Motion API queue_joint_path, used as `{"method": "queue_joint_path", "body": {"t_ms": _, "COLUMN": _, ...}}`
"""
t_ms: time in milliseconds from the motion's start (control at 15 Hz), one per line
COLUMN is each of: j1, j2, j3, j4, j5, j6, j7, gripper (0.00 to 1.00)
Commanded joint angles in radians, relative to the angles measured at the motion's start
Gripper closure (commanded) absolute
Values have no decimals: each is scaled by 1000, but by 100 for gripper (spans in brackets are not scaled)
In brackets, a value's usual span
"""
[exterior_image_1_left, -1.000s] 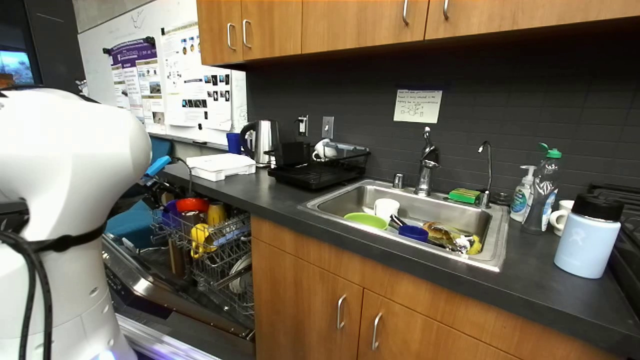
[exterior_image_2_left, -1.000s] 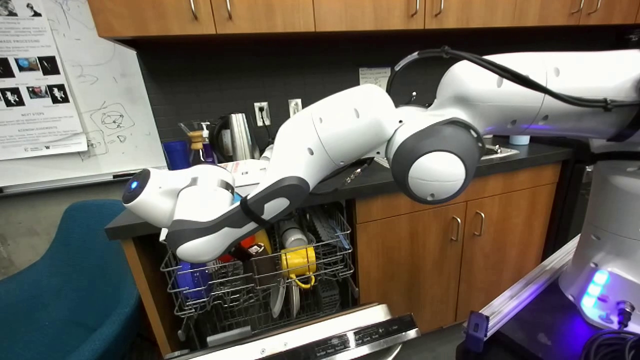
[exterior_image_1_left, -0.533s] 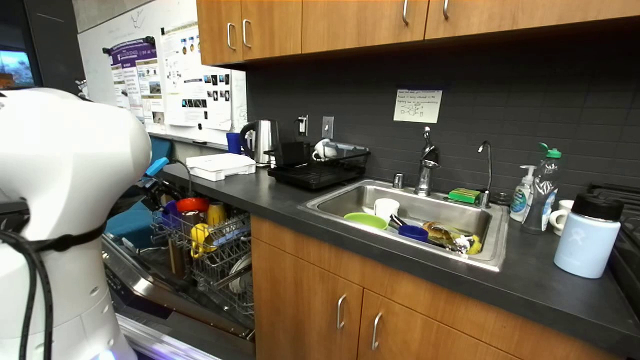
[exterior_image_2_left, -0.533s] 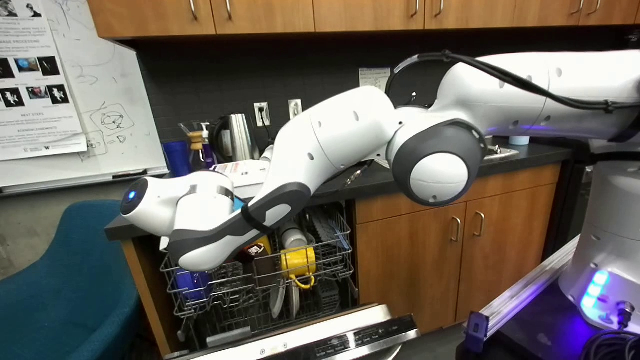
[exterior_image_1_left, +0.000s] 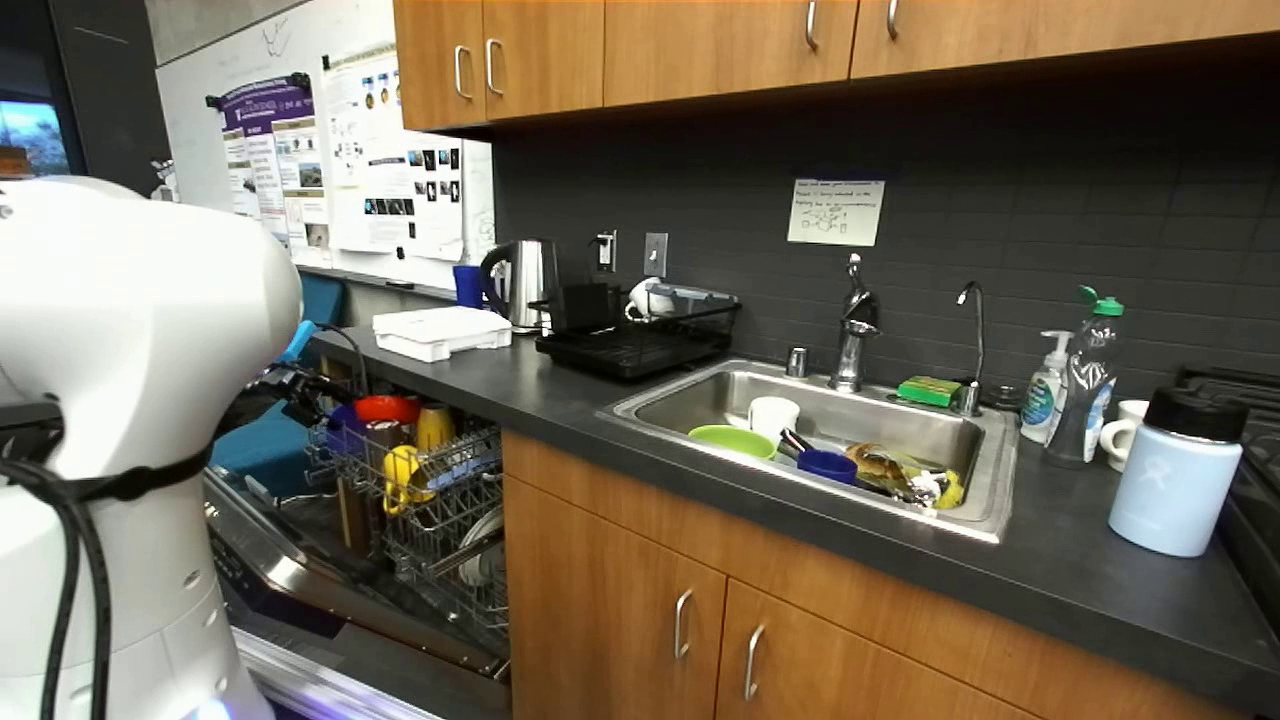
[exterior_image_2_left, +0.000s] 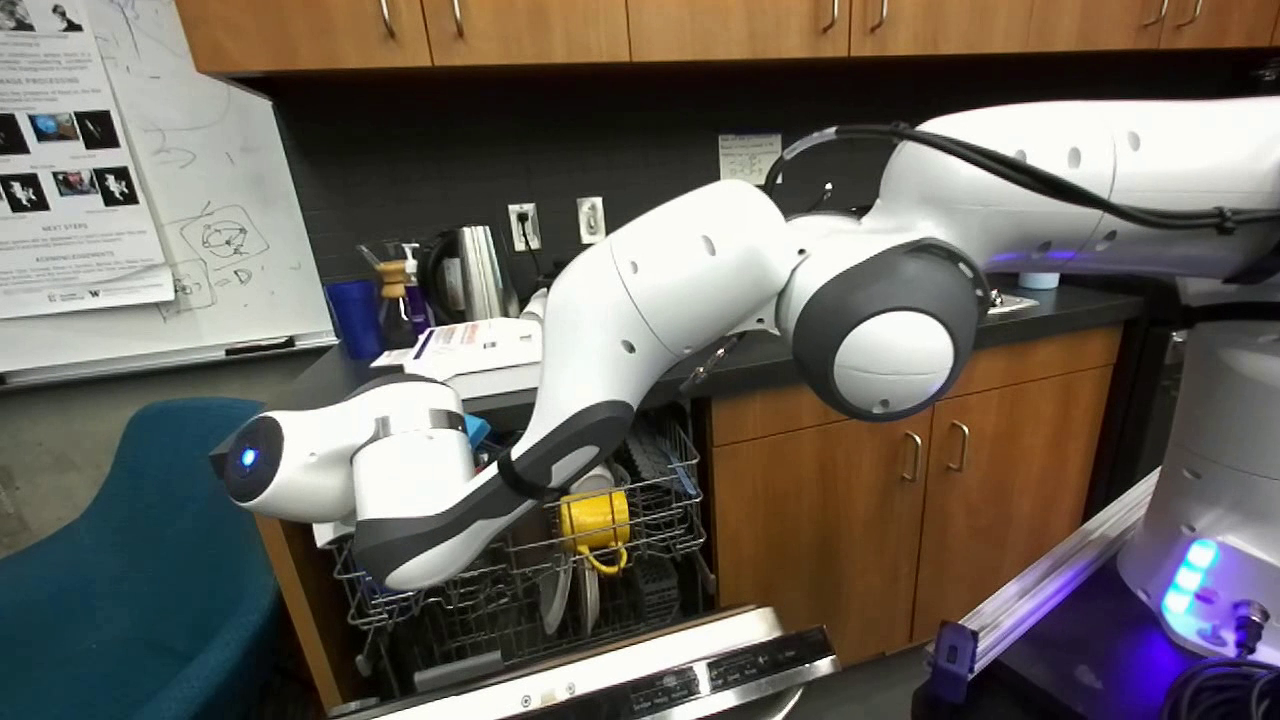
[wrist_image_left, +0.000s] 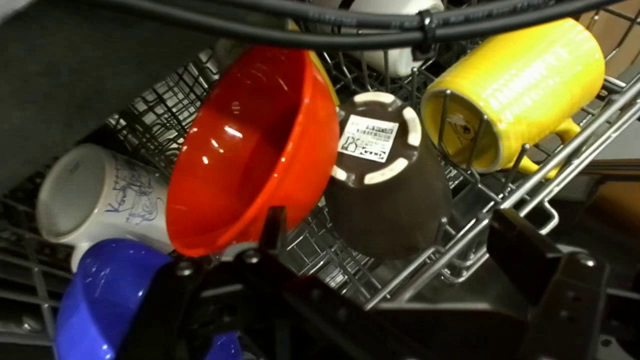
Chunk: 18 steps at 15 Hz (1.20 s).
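In the wrist view my gripper (wrist_image_left: 392, 224) stands open, its black fingers wide apart, above the dishwasher's upper wire rack (wrist_image_left: 480, 225). A dark brown cup (wrist_image_left: 395, 215), bottom up with a white label, lies just beyond the gap. Near the left fingertip a red bowl (wrist_image_left: 250, 145) leans on its side and overlaps the cup's edge. A blue bowl (wrist_image_left: 112, 295) and a white mug (wrist_image_left: 127, 197) with a drawing lie left; a yellow mug (wrist_image_left: 530, 85) rests to the right. Nothing is held; whether a finger touches the red bowl I cannot tell.
The lowered dishwasher door (exterior_image_2_left: 620, 690) reaches out below the rack. Above runs the dark countertop (exterior_image_1_left: 560, 400) with a white box (exterior_image_1_left: 440, 335), a kettle (exterior_image_1_left: 537, 285) and a black dish rack (exterior_image_1_left: 625, 350). A teal chair (exterior_image_2_left: 130, 560) stands beside the cabinet end.
The forearm and wrist have come down toward the upper rack, mostly in the last half second, now covering more of its dishes in an exterior view. The dishes look unmoved.
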Motion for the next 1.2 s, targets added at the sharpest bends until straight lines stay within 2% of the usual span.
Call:
{"method": "queue_joint_path", "body": {"t_ms": 0, "j1": 5, "j2": 0, "j3": -23, "j4": 7, "j5": -76, "j6": 42, "j7": -29, "gripper": 0}}
{"method": "queue_joint_path", "body": {"t_ms": 200, "j1": 0, "j2": -1, "j3": -5, "j4": 40, "j5": -90, "j6": 10, "j7": 0, "gripper": 0}}
{"method": "queue_joint_path", "body": {"t_ms": 400, "j1": -16, "j2": -12, "j3": 37, "j4": 125, "j5": -16, "j6": -88, "j7": -13, "gripper": 0}}
{"method": "queue_joint_path", "body": {"t_ms": 733, "j1": -9, "j2": -66, "j3": 64, "j4": 223, "j5": 144, "j6": -293, "j7": 3, "gripper": 0}}
{"method": "queue_joint_path", "body": {"t_ms": 800, "j1": -6, "j2": -122, "j3": 65, "j4": 151, "j5": 182, "j6": -296, "j7": 39, "gripper": 0}}
{"method": "queue_joint_path", "body": {"t_ms": 1133, "j1": -19, "j2": -223, "j3": 103, "j4": 165, "j5": 365, "j6": -456, "j7": 107, "gripper": 0}}
